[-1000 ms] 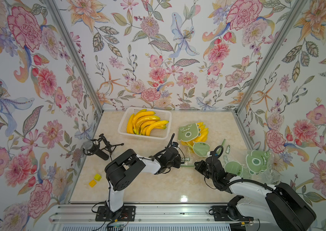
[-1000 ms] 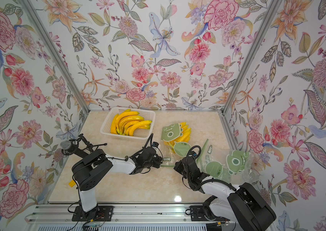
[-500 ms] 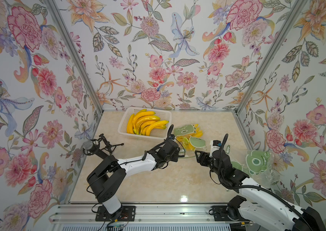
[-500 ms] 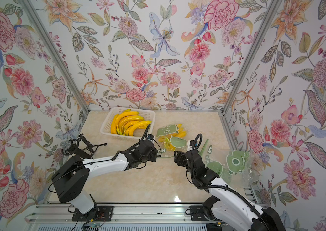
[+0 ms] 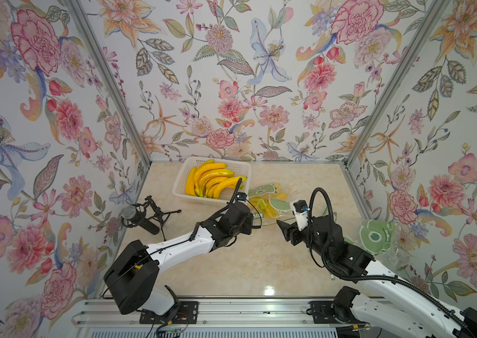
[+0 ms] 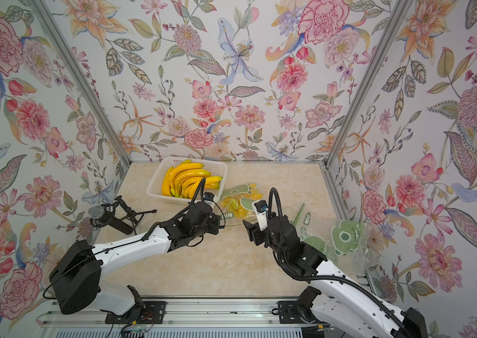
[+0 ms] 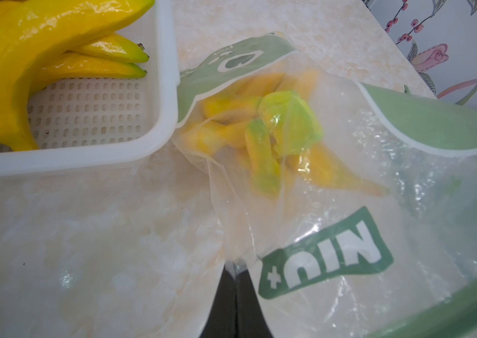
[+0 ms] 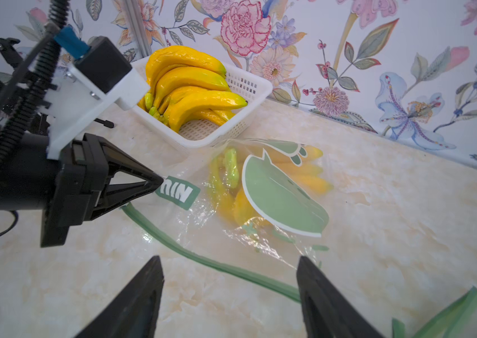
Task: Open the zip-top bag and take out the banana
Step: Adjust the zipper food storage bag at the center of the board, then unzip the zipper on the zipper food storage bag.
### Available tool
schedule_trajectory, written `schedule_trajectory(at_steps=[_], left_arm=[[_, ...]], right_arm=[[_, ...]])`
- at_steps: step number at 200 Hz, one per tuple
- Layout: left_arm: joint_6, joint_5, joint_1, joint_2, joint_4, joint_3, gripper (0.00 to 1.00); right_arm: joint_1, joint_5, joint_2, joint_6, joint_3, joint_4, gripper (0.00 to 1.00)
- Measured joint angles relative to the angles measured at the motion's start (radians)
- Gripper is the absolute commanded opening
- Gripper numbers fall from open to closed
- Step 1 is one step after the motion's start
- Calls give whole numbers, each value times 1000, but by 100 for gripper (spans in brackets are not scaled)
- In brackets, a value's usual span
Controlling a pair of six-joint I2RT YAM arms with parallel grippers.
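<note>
On the desk (image 5: 246,263), the bag (image 7: 348,204) lay against the basket (image 7: 70,158), banana (image 7: 319,169) inside. Your left tool (image 7: 235,267) stayed clamped on the bag's edge; your right tool (image 8: 228,259) had just let go, jaws apart, likely freed to reach inside.

This is a robot test booth in a lab, not a home or shop. Three walls (image 5: 231,87) papered in one loud flower print close off a small marble-look tabletop (image 5: 246,263), and bare aluminium posts (image 5: 112,87) run up the corners. Two black-and-white arms (image 5: 184,248) are bolted to a metal rail (image 5: 231,313) along the open front edge, with cables loose. A microphone (image 5: 132,215) on a small stand lies at the side, and a white basket (image 5: 181,181) holds glossy bananas (image 5: 208,178) like props.
</note>
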State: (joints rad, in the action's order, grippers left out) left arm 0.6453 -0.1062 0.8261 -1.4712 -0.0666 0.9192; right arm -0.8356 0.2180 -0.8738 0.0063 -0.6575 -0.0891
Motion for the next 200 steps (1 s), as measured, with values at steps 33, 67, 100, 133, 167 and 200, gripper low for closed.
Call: schedule_trajectory(at_steps=[33,67,100,133,167,200], left_arm=[[-16,10,-14,30,-7,-1,0],[-37,24,-16,66,-8,-3,0],[-45,34,-16,90,-8,-17,0],[-52,51,-16,99,-8,-25,0],[-56,58,-16,104,-7,-25,0],[-56,74,-16,106,3,-25,0]], right_arm=[[-118,-26,-120,-171,-11,12,76],[-123,-21,-159,-272,-7,66,75],[-133,41,-158,-360,12,163,79],[-125,57,-162,-443,39,226,79],[-74,24,-200,-473,45,267,62],[-53,18,-251,-486,58,293,37]])
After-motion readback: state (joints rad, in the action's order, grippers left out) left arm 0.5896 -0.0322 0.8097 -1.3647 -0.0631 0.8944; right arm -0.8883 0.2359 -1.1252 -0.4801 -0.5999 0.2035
